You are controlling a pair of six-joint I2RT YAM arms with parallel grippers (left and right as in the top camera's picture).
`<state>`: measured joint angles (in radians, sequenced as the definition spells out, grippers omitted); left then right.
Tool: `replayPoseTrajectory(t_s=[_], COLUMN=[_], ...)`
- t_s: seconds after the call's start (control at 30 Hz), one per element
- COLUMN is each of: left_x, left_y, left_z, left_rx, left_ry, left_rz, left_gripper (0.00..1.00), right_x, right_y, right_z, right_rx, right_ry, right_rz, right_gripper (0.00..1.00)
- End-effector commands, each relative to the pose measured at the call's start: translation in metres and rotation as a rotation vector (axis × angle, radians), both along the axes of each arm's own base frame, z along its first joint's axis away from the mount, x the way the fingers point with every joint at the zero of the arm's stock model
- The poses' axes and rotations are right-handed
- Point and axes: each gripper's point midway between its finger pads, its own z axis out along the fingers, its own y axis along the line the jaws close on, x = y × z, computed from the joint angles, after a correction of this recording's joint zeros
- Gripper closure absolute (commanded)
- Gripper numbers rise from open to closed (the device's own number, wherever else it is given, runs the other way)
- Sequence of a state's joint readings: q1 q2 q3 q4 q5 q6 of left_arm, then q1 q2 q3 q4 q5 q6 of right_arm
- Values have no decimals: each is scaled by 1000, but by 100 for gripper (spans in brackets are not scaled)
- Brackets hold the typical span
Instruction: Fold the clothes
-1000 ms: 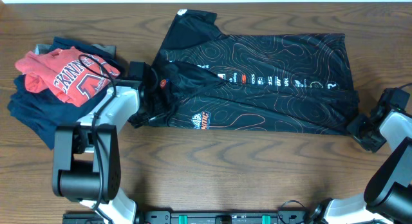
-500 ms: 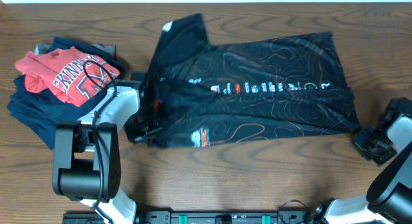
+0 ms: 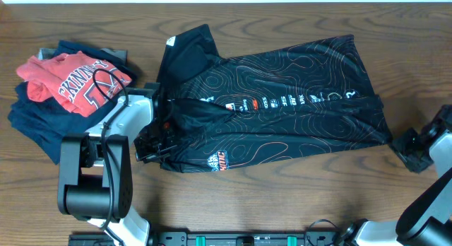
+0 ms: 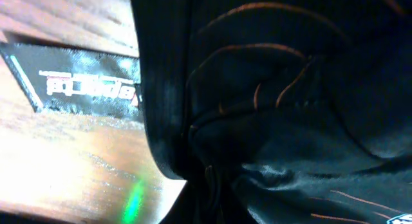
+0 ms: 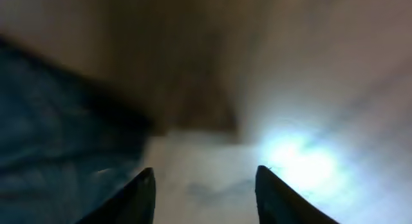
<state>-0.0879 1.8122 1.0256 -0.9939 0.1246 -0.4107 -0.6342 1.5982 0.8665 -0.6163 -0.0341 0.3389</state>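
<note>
Overhead, clothes: the black swirl-patterned clothes lie spread across the middle of the table, mostly flat. One sleeve pokes up toward the far edge, and the near left corner is rumpled.
Overhead, side pile: a red t-shirt sits on navy garments well off to the left, apart from the work and seemingly set aside.
Overhead, left gripper: the left gripper is low at the rumpled corner, its tip lost under the cloth. The arm is folded in close to its base, and I'd say it is there to anchor or drag that edge.
Overhead, right gripper: the right gripper rests low just beside the garment's near right corner, apparently not touching it. The forearm reaches in from the right edge.
Left wrist, grip: black fabric fills the view and gathers into tight creases at the bottom centre. One labelled fabric tag shows beside it, flat against the wood. The jaws look closed on that gather, though cloth hides the pinch itself.
Right wrist, jaws: the view is blurred, but both fingertips stand well apart with only bare table between them, so this gripper holds nothing. Dark cloth shows at the left edge, and I'd guess the arm is waiting there for that corner.
</note>
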Motion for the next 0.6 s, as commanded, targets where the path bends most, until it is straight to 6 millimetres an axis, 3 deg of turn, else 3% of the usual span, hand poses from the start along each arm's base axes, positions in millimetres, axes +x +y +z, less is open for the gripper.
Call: replayPoseTrajectory(t_s=[0.0, 0.4, 0.47, 0.57], left_x=[-3, -1, 0, 0], left_y=[1, 0, 0, 0], left_z=[-2, -2, -3, -3], left_rx=[2, 2, 2, 2], left_ry=[12, 5, 2, -1], left_rz=[-20, -16, -16, -16], left_gripper=[94, 94, 94, 94], right_x=[16, 45, 43, 37], right_y=[16, 27, 26, 20], right_z=[2, -20, -23, -24], right_rx=[48, 36, 30, -4], right_ry=[-66, -87, -71, -35], right_rz=[83, 157, 158, 144], right_gripper=[51, 55, 65, 88])
